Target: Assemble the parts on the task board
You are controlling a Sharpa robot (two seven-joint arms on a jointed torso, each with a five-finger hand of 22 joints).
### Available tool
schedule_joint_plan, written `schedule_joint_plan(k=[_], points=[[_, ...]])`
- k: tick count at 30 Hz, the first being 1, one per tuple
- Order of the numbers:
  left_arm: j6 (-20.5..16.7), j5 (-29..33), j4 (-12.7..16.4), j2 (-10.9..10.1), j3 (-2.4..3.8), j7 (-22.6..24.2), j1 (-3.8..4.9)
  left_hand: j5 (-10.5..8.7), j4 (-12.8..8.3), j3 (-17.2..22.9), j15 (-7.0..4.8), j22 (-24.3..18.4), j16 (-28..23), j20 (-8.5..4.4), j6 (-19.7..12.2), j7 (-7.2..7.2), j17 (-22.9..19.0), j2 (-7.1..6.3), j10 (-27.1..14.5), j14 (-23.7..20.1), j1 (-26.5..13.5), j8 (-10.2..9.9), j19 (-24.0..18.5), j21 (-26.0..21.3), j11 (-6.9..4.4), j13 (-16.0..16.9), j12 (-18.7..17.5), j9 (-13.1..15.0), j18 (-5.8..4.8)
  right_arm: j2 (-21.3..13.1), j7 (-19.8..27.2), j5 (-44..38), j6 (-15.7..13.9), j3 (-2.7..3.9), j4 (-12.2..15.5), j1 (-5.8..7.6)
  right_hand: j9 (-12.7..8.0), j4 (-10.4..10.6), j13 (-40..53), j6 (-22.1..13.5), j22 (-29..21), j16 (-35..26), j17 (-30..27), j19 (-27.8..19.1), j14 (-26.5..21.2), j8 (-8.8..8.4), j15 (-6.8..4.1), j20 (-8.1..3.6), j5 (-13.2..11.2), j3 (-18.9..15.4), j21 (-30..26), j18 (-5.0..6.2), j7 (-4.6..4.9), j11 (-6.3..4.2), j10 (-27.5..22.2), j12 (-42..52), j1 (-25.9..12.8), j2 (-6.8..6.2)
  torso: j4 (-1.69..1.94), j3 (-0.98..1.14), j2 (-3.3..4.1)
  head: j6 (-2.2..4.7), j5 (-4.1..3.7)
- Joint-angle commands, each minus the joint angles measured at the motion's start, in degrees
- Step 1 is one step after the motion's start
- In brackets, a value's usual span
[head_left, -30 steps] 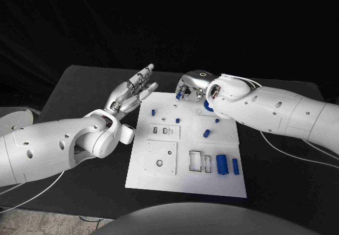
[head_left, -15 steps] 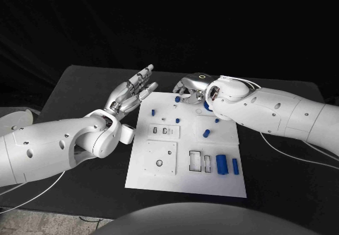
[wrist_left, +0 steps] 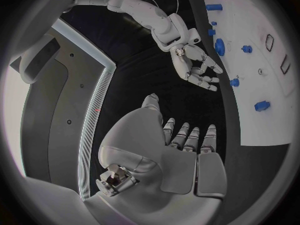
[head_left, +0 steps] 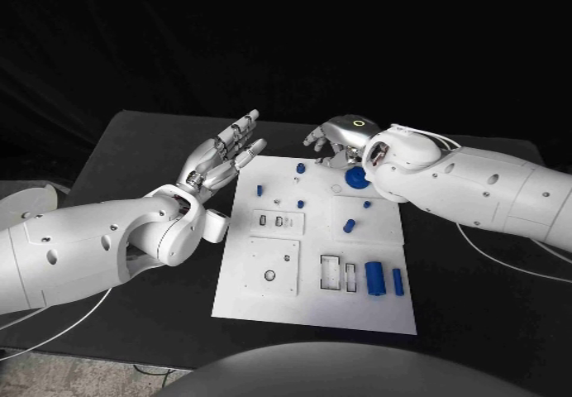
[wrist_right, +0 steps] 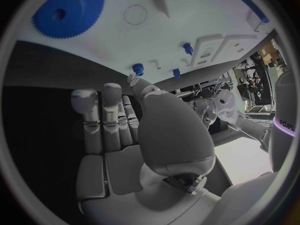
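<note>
The white task board (head_left: 310, 308) lies in the middle of the black table. A blue gear (head_left: 356, 176) lies near its far edge, with small blue pegs (head_left: 301, 168) around it and two blue cylinders (head_left: 374, 277) at the near right. My right hand (head_left: 339, 135) hovers over the board's far edge, just beyond the gear, fingers spread and holding nothing. In the right wrist view the gear (wrist_right: 67, 9) lies ahead of the straight fingers (wrist_right: 103, 120). My left hand (head_left: 224, 157) is held flat and open beside the board's far left corner, off the board; it is seen again at left hand (wrist_left: 181, 150).
Rectangular slots (head_left: 331, 271) and a raised plate with a round hole (head_left: 272, 266) take up the board's near half. The black table (head_left: 143, 141) reaches beyond the board on all sides. A white round object (head_left: 24, 203) sits off the table's left edge.
My right hand has pulled back from the small peg near the board's far edge and spread its curled fingers, uncovering the blue gear. The left hand has not moved.
</note>
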Motion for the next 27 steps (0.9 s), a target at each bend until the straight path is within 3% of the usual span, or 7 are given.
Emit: schedule_joint_plan(k=[1,5,7,8,9,13,27], points=[[0.97,0.49,0.16,0.00,0.02,0.33,-0.01,0.36,0.00,0.50,0.60,0.06,-0.26,0.55,0.01,0.35,-0.07,-0.03,0.01,0.03,0.53,0.34,-0.05,0.33,0.57,0.06,0.29,0.08,0.94,-2.88,-0.58,0.54,-3.73,0.07,3.30,0.67,0.08,-0.29,1.43,1.18,-2.36,-3.55,-4.28,-2.24,-2.47,0.32,-0.11,-0.03,0.25,0.17,-2.58,1.07,0.22,-1.02,3.87,3.14,0.62,0.23,-0.07,-0.10,-0.22,0.01,0.09],[1.00,0.59,0.22,-0.11,0.00,0.24,-0.02,0.46,0.00,0.52,0.77,0.08,-0.26,0.60,-0.04,0.40,-0.07,-0.04,0.06,0.03,0.66,0.33,-0.01,0.36,0.73,0.09,0.47,0.08,0.95,-6.96,-0.81,1.35,-3.29,0.06,7.30,1.01,-0.03,-1.23,8.75,2.52,-5.75,-6.45,-6.53,-5.49,-4.46,0.17,-1.31,-1.09,0.00,-1.22,-6.77,1.87,0.47,-3.39,7.32,12.92,1.25,0.02,-0.16,-0.10,-0.20,0.01,0.06],[1.09,0.63,0.12,-0.03,0.00,0.26,-0.02,0.55,0.00,0.55,0.88,0.08,-0.26,0.63,-0.07,0.44,-0.07,-0.03,0.10,0.03,0.76,0.33,0.00,0.38,0.86,0.11,0.57,0.07,0.95,-8.60,-1.01,1.63,-2.52,0.05,8.55,0.71,-0.41,-0.96,29.96,3.46,-0.39,3.05,5.85,-2.23,-0.75,-0.43,-1.11,-2.32,0.25,-3.72,-2.78,1.06,0.85,-4.33,-4.65,34.02,0.23,0.51,-0.19,-0.08,-0.23,0.01,-0.16],[1.14,0.65,0.03,0.04,0.00,0.28,-0.03,0.62,-0.01,0.57,0.94,0.09,-0.26,0.65,-0.07,0.46,-0.07,-0.02,0.12,0.03,0.83,0.33,0.01,0.39,0.95,0.12,0.66,0.07,0.95,-9.30,-1.21,1.73,-2.13,0.05,8.95,0.46,-0.62,-1.20,46.39,2.90,2.39,9.38,14.58,-0.70,1.91,-0.74,-1.42,-2.00,-0.46,-4.08,-0.50,0.03,-0.10,-4.32,4.64,50.58,0.51,0.58,-0.16,-0.07,-0.24,0.01,-0.32],[1.18,0.66,-0.02,0.09,0.00,0.28,-0.03,0.66,-0.01,0.59,0.97,0.11,-0.26,0.66,-0.06,0.48,-0.07,-0.01,0.14,0.03,0.88,0.33,0.04,0.43,1.01,0.13,0.72,0.08,0.96,-9.67,-1.33,1.78,-1.95,0.05,9.10,0.29,-0.88,-1.30,59.63,2.53,5.33,15.67,22.78,0.76,3.96,-1.01,-1.52,-2.10,-0.59,-4.68,1.90,0.01,-0.69,-4.79,4.89,62.84,0.58,-0.07,-0.13,-0.05,-0.26,0.01,-0.41],[1.37,0.69,-0.14,0.16,0.00,0.29,-0.07,0.83,-0.03,0.64,1.08,0.16,-0.24,0.70,-0.03,0.53,-0.05,0.01,0.20,0.07,1.06,0.34,0.15,0.53,1.18,0.15,0.88,0.08,0.98,-11.34,-2.52,1.49,-0.97,0.04,9.03,-0.77,-0.87,1.66,80.18,3.07,16.65,30.08,44.63,7.72,11.77,-0.50,-2.70,-2.17,-1.46,-5.90,11.85,-2.73,-0.18,-5.18,25.01,79.48,-2.84,1.51,-0.34,-0.06,-0.33,0.01,-0.15],[1.88,0.72,-0.29,-0.04,-0.02,0.15,-0.30,1.11,-0.02,0.71,1.59,0.22,-0.13,0.82,-0.18,0.54,0.05,0.01,0.26,0.32,1.38,0.32,0.29,0.66,1.37,0.16,1.02,0.07,0.99,-13.78,-5.19,-0.13,1.48,0.02,8.26,-2.16,-0.98,3.85,84.81,3.35,24.26,34.13,51.36,12.36,14.41,-0.53,-2.92,-2.70,-1.61,-8.55,18.41,-4.30,-0.49,-5.43,30.50,82.78,-6.38,1.57,-0.39,-0.08,-0.31,0.01,-0.22]])
